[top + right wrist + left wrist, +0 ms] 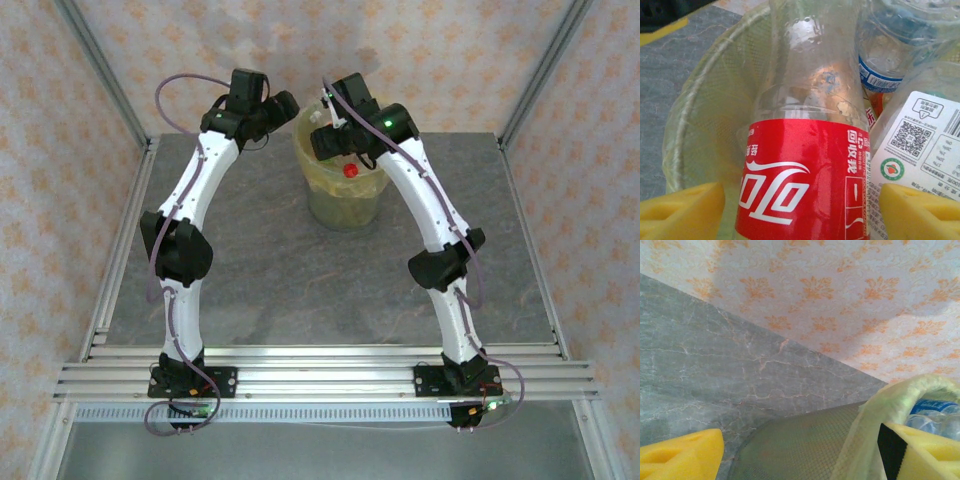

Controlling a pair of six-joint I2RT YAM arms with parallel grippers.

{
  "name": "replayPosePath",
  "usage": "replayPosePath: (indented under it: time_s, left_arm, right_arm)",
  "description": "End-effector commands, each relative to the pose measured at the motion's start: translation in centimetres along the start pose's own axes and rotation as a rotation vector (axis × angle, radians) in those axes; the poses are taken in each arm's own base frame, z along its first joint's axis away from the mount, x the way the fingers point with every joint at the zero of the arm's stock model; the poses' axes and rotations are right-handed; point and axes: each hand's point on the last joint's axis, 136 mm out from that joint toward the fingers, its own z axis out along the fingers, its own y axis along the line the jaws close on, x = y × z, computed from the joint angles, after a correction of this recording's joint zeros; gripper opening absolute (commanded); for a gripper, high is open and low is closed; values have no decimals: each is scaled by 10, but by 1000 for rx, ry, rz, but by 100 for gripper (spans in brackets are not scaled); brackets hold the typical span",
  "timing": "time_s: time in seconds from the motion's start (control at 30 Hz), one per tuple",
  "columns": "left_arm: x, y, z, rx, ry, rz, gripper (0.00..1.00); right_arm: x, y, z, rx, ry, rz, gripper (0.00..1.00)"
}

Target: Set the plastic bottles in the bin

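Observation:
A clear plastic bottle with a red label [805,175] stands neck-down between the yellow fingers of my right gripper [802,212], over the mouth of the bin [705,115]. A small gap shows on each side of it, so the jaws are open. More plastic bottles lie in the bin: one with a blue label [885,55] and one with a white label [925,145]. From above, a red cap [351,171] shows inside the bin [345,205], under the right gripper [335,140]. My left gripper [800,455] is open and holds nothing, close beside the bin's mesh wall [800,440].
The bin's yellowish bag is folded over its rim [900,395], with a bottle [935,412] visible inside. The grey marble table [250,260] stretches in front of the bin. Patterned walls and metal frame posts [105,75] close in the back and sides.

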Motion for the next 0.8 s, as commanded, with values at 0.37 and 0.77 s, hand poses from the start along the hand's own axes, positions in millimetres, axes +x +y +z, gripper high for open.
replayPosePath:
  time_s: [0.37,0.77]
  left_arm:
    - [-20,-44,-37,99,-67,44,82]
    - [25,-50,-60,60,14,180,73]
  right_arm:
    - [-31,-39,-89,103,-194,134,90]
    - [-20,-102,-85,104,-238,460,98]
